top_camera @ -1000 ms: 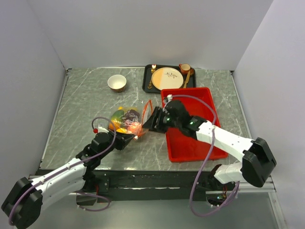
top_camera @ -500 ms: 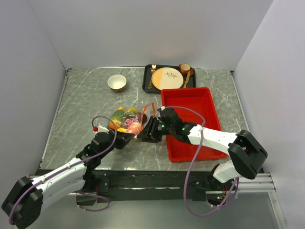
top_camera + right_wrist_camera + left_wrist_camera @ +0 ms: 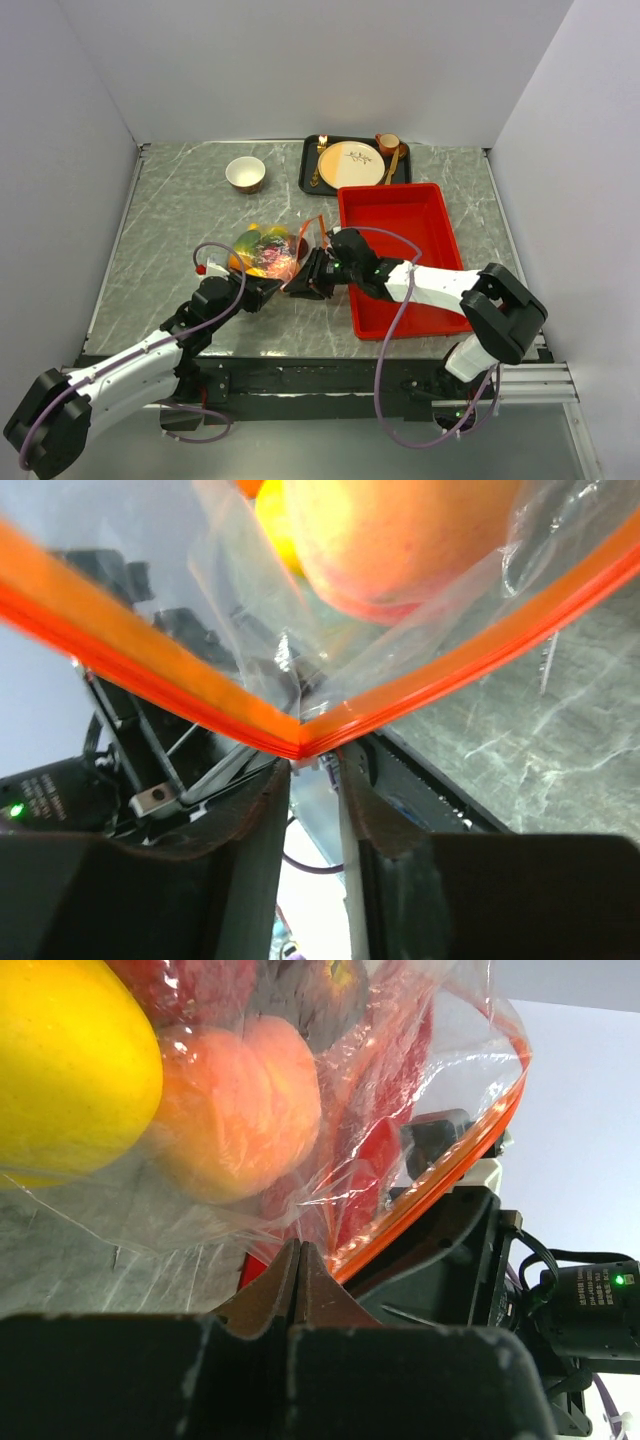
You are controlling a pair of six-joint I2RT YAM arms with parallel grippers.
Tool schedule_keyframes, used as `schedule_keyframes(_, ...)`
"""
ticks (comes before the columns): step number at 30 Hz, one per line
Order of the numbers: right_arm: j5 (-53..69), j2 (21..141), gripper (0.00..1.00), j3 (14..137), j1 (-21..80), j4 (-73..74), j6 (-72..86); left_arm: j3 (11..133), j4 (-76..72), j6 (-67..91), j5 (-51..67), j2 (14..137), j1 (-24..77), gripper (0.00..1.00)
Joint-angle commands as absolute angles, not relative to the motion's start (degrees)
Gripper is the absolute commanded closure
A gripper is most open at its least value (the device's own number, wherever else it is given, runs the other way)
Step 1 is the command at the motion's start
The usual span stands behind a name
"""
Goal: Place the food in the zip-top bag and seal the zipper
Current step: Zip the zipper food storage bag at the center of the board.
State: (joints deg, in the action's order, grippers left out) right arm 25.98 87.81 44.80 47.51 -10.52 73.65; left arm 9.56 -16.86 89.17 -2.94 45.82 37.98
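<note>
Zip-top bag clear, crinkled, fruit-filled | left tool pinches bag film | right tool narrow on zipper corner

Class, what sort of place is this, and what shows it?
Probably a robot lab bench, not a kitchen: plain walls box in the table, robot arms mounted at its edge, fruit fills a clear bag.

Marble table: bag, bowl, red tray
</note>
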Motion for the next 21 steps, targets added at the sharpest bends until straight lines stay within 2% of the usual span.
schedule_keyframes(1,25.0,88.4,0.69,46.8,47.9,-11.9,73.2,10.9,-20.6,87.9,-2.9,46.2,38.2,0.99)
schedule_keyframes(11,24.8,88.2,0.66,46.7,46.2,-12.9,72.8,10.6,-21.3,88.1,-2.5,46.2,38.2,0.99)
schedule_keyframes(21,24.8,89.2,0.69,46.2,45.2,-14.8,73.0,10.5,-21.4,88.0,-2.5,46.3,38.2,0.99)
